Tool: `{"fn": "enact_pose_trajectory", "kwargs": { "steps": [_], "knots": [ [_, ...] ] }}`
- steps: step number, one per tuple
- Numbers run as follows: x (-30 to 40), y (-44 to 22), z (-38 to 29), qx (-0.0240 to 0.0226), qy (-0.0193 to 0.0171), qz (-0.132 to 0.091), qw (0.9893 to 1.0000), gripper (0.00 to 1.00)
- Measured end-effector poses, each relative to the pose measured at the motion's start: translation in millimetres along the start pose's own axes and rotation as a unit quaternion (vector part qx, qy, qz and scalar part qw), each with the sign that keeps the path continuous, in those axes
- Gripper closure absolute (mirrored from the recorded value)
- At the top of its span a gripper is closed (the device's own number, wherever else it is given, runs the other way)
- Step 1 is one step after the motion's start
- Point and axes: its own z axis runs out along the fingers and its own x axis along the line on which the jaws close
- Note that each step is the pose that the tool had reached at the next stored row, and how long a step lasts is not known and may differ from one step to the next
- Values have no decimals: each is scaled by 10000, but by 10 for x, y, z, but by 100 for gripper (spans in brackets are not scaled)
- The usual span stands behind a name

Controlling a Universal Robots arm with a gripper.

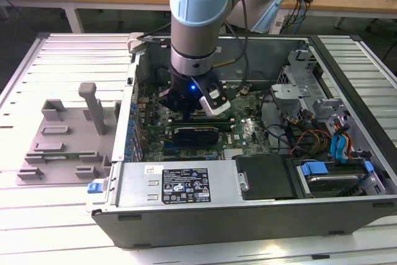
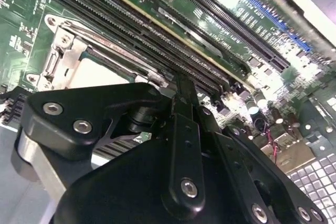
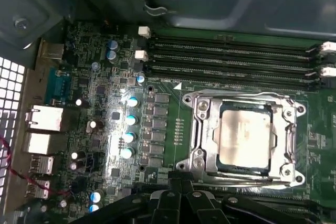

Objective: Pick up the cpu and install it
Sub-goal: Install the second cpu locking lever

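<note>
Hovering inside the open computer case [image 1: 248, 215], my black pincer [image 3: 181, 195] sits just beside the silvery square cpu [image 3: 245, 137] seated in its metal-framed socket [image 3: 202, 129]; its fingers are fully shut.

The cpu [image 3: 245, 136] has a smooth metal top, silvery and a bit shiny. The frame [image 3: 202, 109] around it is bright, shiny metal. The board [image 3: 100, 103] is green and looks rough. The gripper [image 2: 173, 182] is black and matt, with small shiny metal screws. The tray [image 1: 62, 147] is dull grey plastic. The computer case [image 1: 248, 218] is grey metal.
</note>
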Motion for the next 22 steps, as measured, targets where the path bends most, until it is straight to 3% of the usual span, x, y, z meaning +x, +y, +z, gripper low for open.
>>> {"fn": "enact_pose_trajectory", "kwargs": {
  "steps": [2,5,7,9,12,15,18,20,22],
  "knots": [
    [2,34,38,-17,2,-46,10000,89],
    [4,71,56,-8,7,-95,10000,89],
    [24,78,8,32,-34,-99,9999,89],
    [21,92,-103,89,-30,-98,9999,89],
    [-65,130,-120,189,-12,-93,9998,89],
    [-122,162,-116,226,2,-91,9997,89],
    [-233,208,-113,270,34,-87,9996,89],
    [-298,276,-106,299,49,-83,9995,89],
    [-348,396,-91,328,57,-82,9994,89]
  ]
}}
